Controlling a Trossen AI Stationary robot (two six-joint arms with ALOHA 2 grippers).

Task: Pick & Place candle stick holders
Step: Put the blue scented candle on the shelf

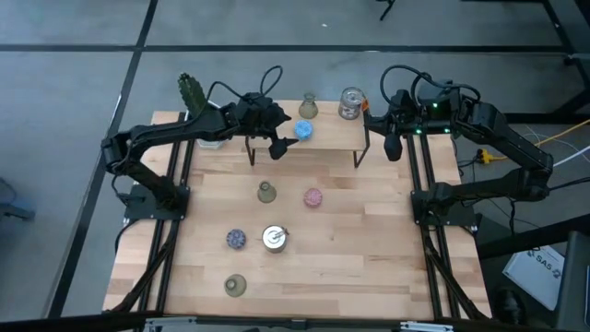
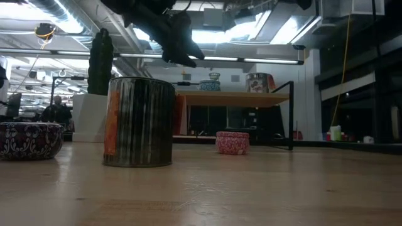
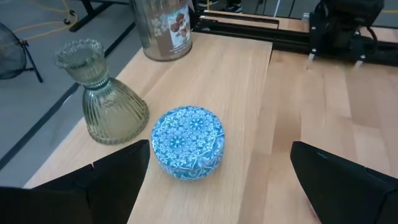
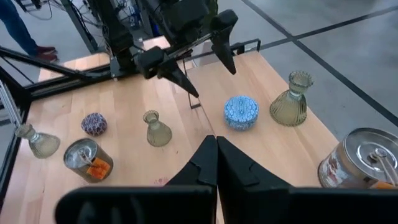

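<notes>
A raised wooden shelf [image 1: 323,138] at the far middle of the table carries an olive-green flared holder [image 1: 307,106], a round blue holder [image 1: 304,130] and a silvery cup [image 1: 351,103]. My left gripper [image 1: 284,138] hovers open just left of and above the blue holder [image 3: 188,142], touching nothing. My right gripper [image 1: 392,140] is shut and empty by the shelf's right end. On the table stand two olive holders [image 1: 266,192] [image 1: 235,285], a pink holder [image 1: 313,196], a dark speckled holder [image 1: 236,239] and a silvery cup [image 1: 274,238].
A cactus [image 1: 192,92] in a white pot [image 1: 210,140] stands at the table's far left corner, behind my left arm. The shelf's black legs [image 1: 361,152] stand on the table. Bare wood lies right of the pink holder.
</notes>
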